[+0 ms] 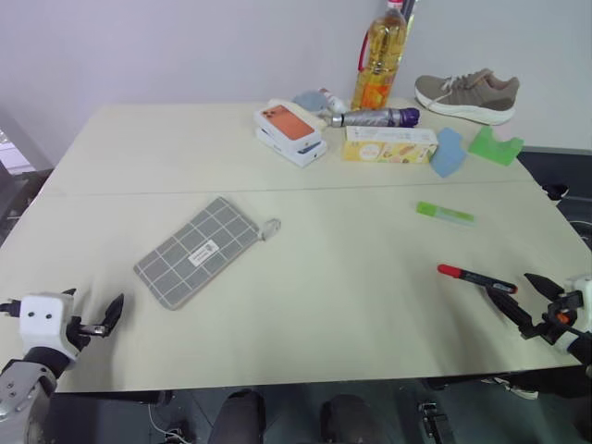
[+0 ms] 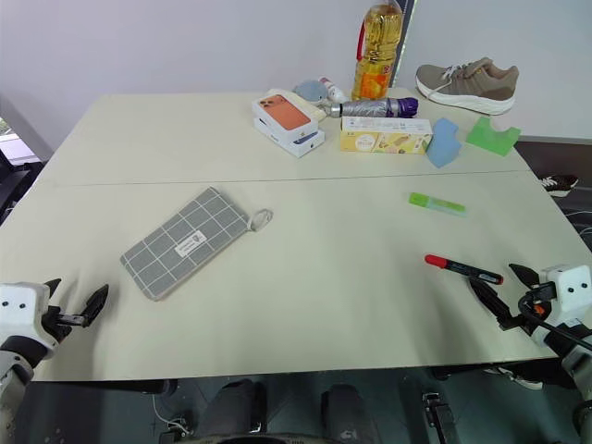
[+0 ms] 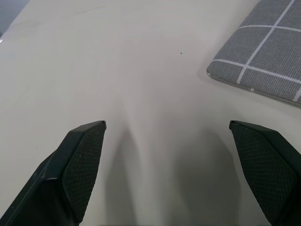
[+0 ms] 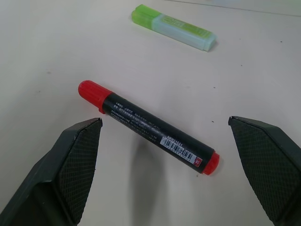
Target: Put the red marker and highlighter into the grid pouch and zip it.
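- We see a wide cream desk [image 1: 305, 305] with a seam across its middle; we place everything else relative to the pouch.
- The pouch [image 1: 197, 250], grey with white grid lines and a small white label, lies flat and slanted on the desk's left half, its zipper pull [image 1: 269, 228] at its far right corner.
- Far behind the pouch and to its right, at the desk's back edge, we note an oil bottle [image 1: 380, 55], a shoe [image 1: 466, 94], an orange-topped phone box [image 1: 290, 130], a yellow carton [image 1: 389, 145], a folded purple-grey umbrella [image 1: 376, 117], a blue block [image 1: 448, 152] and a green notched block [image 1: 495, 146].
- The left pincer [image 1: 104, 320] hovers near the desk's front edge, in front of the pouch and to its left; its fingers stand wide apart with nothing between them, and in the wrist view the pouch's corner lies just beyond them.
- The right pincer [image 1: 525, 297] sits well to the right of the pouch at the desk's front right, fingers wide apart and empty.
- The marker [image 4: 147, 126], red cap and black barrel, lies flat well to the right of the pouch, just ahead of the right pincer, untouched.
- The highlighter [image 1: 444, 213], lime green, lies flat well to the right of the pouch, beyond the marker and apart from it.
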{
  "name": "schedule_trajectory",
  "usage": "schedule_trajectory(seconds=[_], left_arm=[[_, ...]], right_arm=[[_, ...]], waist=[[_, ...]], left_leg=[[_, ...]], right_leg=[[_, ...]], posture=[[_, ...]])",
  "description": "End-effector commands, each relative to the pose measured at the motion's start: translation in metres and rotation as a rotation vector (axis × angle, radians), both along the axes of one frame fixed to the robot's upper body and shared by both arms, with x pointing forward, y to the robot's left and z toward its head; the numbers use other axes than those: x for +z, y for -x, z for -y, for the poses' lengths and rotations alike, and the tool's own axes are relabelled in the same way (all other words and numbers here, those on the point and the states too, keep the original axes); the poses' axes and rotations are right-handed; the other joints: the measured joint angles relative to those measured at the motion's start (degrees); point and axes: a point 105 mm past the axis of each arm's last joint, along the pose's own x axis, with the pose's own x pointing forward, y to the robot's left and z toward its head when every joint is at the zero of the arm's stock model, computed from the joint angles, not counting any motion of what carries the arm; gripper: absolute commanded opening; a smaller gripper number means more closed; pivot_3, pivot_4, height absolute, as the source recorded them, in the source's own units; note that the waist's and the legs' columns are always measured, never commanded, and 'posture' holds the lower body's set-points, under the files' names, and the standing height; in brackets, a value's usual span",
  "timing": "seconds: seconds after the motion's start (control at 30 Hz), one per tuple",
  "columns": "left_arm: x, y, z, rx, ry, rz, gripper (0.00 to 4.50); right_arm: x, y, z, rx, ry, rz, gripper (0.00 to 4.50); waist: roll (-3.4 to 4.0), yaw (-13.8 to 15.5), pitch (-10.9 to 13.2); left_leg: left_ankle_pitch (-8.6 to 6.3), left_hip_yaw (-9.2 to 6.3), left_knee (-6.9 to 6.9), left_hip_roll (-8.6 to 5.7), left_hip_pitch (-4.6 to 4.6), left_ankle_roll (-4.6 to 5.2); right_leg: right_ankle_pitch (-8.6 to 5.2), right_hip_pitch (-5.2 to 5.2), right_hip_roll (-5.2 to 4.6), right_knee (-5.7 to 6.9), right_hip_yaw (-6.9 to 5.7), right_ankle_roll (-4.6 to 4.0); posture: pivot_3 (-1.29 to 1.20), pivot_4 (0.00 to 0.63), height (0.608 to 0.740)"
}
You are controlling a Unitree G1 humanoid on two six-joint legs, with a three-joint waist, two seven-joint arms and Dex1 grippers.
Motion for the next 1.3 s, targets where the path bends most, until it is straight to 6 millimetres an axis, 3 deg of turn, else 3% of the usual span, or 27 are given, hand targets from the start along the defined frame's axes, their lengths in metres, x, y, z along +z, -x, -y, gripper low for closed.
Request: schedule_trajectory(seconds=[0.03,0.23,0.37,0.5,0.63,0.73,0.97,1.07,1.17,1.3], left_arm=[[0.014,-0.002,-0.001,0.001,-0.031,0.038,4.5],[0.018,-0.004,0.0,-0.002,-0.008,0.059,4.5],[0.017,-0.004,0.001,-0.001,-0.017,0.054,4.5],[0.017,-0.004,0.018,-0.038,-0.023,0.079,4.5],[0.014,-0.005,0.03,-0.068,-0.015,0.076,4.5],[0.016,-0.007,0.035,-0.087,-0.01,0.082,4.5],[0.016,-0.007,0.037,-0.114,-0.069,0.065,4.5],[0.018,-0.004,0.031,-0.127,-0.149,0.051,4.5],[0.015,0.004,0.023,-0.182,-0.278,-0.007,4.5],[0.018,0.009,0.016,-0.215,-0.329,-0.021,4.5]], right_arm=[[0.008,0.0,0.003,0.0,0.029,0.025,4.48],[0.007,-0.001,0.0,0.006,0.026,0.028,4.48],[0.015,-0.011,-0.02,0.075,0.018,0.053,4.48],[0.034,-0.042,-0.1,0.302,-0.034,0.135,4.48],[0.045,-0.052,-0.141,0.41,-0.071,0.167,4.48],[0.049,-0.059,-0.18,0.51,-0.118,0.177,3.67],[0.04,-0.083,-0.251,0.598,-0.119,0.141,0.15],[0.034,-0.092,-0.288,0.641,-0.065,0.132,0.06],[0.031,-0.099,-0.339,0.719,-0.003,0.127,0.06],[0.027,-0.113,-0.365,0.697,0.108,0.147,0.06]], waist=[[0.0,0.0,0.0],[0.0,0.0,0.0],[0.0,-0.2,0.0],[-0.02,-0.5,0.0],[0.0,-1.1,0.0],[-0.06,-0.3,0.0],[-0.06,-0.3,0.0],[-0.09,-0.3,0.0],[-0.09,-1.1,0.0],[-0.13,-1.4,0.0]], left_leg=[[0.0,0.0,0.0,0.0,0.0,0.0],[0.0,0.0,0.0,0.0,0.0,0.0],[0.0,0.0,0.0,0.0,0.01,0.0],[0.0,0.0,0.0,0.0,0.02,0.0],[0.03,-0.01,0.02,0.05,0.07,-0.01],[0.02,-0.05,0.05,0.02,-0.04,0.01],[0.02,-0.05,0.05,0.04,-0.09,0.02],[0.02,-0.05,0.05,0.04,-0.09,0.02],[0.03,-0.04,0.04,0.05,-0.14,0.01],[0.06,-0.01,0.04,0.04,-0.42,-0.02]], right_leg=[[0.0,0.0,0.0,0.0,0.0,0.0],[0.0,0.0,0.0,0.0,0.0,0.0],[0.0,0.0,0.0,0.0,0.0,0.0],[0.0,0.01,0.01,0.01,0.0,0.01],[0.06,0.01,0.05,0.11,0.01,-0.04],[0.06,0.0,0.04,0.0,-0.03,-0.04],[0.06,-0.12,0.04,0.06,-0.03,-0.04],[0.06,-0.14,0.04,0.09,-0.04,-0.04],[0.06,-0.26,0.04,0.12,-0.04,-0.04],[0.06,-0.65,0.01,0.33,-0.02,-0.05]], posture=[[0.0,0.15,0.74],[0.0,0.15,0.74],[0.0,0.15,0.74],[0.0,0.15,0.74],[0.0,0.15,0.74],[0.0,0.15,0.74],[0.0,0.15,0.74],[0.0,0.15,0.74],[0.0,0.15,0.74],[0.0,0.15,0.74]])
